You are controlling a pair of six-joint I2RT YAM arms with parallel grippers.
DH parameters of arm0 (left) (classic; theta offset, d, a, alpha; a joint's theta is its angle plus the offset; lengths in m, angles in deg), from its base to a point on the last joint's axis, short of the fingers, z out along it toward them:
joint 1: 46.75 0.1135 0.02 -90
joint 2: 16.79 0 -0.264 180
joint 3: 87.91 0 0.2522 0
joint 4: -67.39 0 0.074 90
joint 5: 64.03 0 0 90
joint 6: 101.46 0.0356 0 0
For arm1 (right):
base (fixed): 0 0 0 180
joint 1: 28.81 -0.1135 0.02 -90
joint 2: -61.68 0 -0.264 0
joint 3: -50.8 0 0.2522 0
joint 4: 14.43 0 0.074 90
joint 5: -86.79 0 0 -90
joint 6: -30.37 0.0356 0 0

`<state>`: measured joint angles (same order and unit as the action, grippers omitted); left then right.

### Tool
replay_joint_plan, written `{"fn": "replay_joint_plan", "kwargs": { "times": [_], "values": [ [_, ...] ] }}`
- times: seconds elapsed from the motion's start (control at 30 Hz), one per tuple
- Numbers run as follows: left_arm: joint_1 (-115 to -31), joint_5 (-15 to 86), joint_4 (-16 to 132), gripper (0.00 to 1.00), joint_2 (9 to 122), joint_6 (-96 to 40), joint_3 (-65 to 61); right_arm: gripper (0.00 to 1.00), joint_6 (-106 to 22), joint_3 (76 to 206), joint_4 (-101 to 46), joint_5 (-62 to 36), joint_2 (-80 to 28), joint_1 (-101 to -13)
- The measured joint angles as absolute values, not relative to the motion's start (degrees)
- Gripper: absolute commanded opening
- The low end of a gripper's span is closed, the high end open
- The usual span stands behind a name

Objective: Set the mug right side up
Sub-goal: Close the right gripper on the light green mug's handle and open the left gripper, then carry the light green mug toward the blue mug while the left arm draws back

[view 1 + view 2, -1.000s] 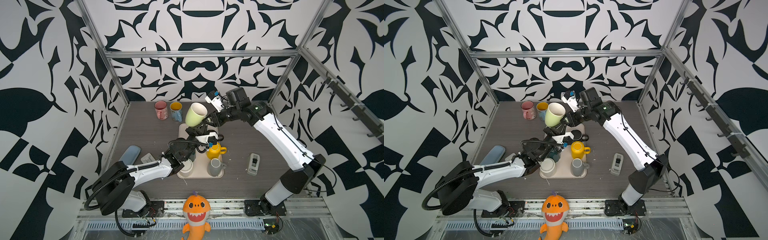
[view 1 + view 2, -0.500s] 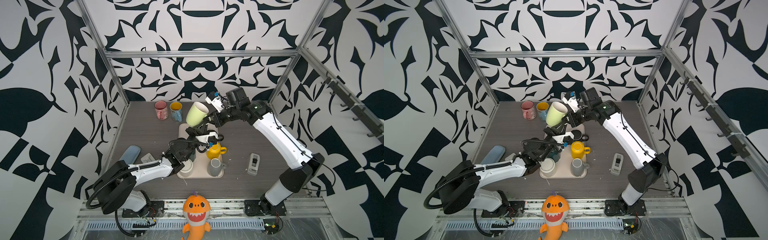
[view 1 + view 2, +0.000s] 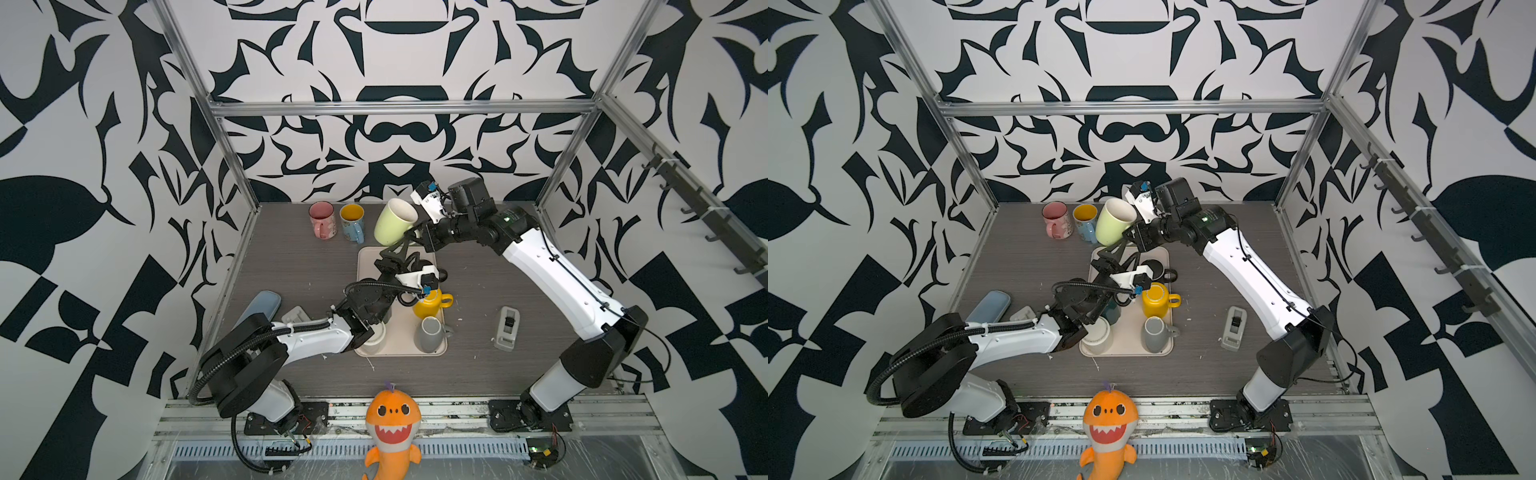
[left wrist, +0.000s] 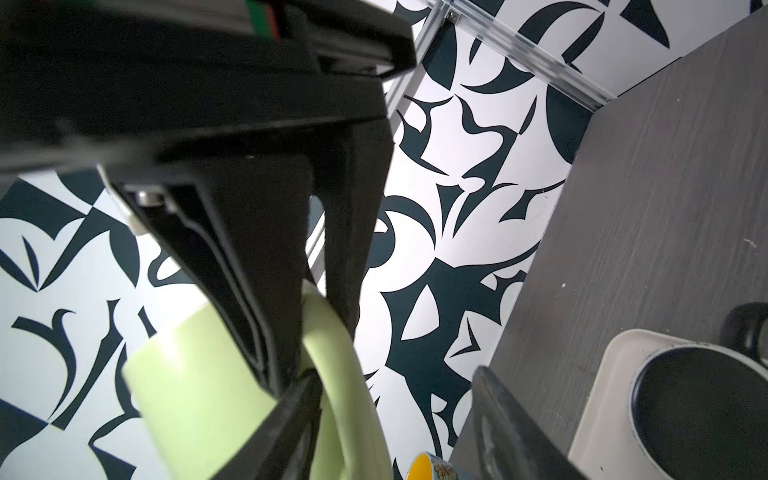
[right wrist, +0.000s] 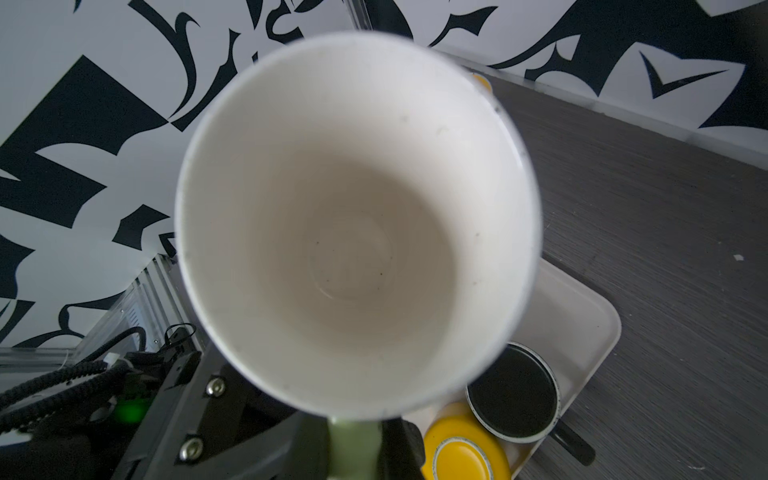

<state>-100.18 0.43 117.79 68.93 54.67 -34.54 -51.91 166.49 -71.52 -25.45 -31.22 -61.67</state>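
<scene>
- Black-and-white patterned walls box in a grey wood-grain table (image 3: 478, 374), where two robot arms meet over the far edge of a beige tray (image 3: 402, 332).
- A pale green mug (image 3: 392, 222) hangs in the air there, just right of a blue mug (image 3: 352, 226) and a pink mug (image 3: 322, 220), both standing upright at the far side.
- It is tilted, with the white inside facing up and to the right and the base pointing down toward the near left.
- The right gripper (image 3: 417, 235) is clamped on the mug's handle (image 5: 353, 444); the right wrist view looks straight into the open mouth.
- The left gripper (image 3: 397, 249) sits just below it, jaws apart, gripping nothing; one of its fingers (image 4: 286, 428) lies against the handle in the left wrist view.
- By the look of it, the turn is mostly done and the right arm alone carries the mug, which is not yet level or set down.
- Next, the left gripper probably needs to back away toward the near side so it clears the handle.
- The right arm would then level the rim and lower the mug base-first onto a bare patch of table, likely beside the upright pair.
- Several mugs sit on the tray below, among them an upturned yellow mug (image 3: 430, 301) and a grey mug (image 3: 430, 334), so a careless descent risks a knock.
</scene>
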Motion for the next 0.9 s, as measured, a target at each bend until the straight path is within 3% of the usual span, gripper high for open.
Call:
{"fn": "replay_joint_plan", "kwargs": {
  "times": [0.57, 0.7, 0.9],
  "values": [
    [-100.16, -11.75, 124.66, 0.76, 64.45, 54.87, -34.54, 0.0, -49.0, 167.82, -71.96, -9.65, -37.67, -61.17],
    [-99.04, -16.54, 115.17, 0.76, 59.66, 47.0, -33.62, 0.0, -48.45, 171.58, -71.59, -7.24, -42.8, -61.41],
    [-91.13, -17.26, 88.02, 0.75, 47.97, 22.67, -27.91, 0.0, -48.08, 181.04, -71.81, -3.05, -52.16, -62.85]
  ]
}}
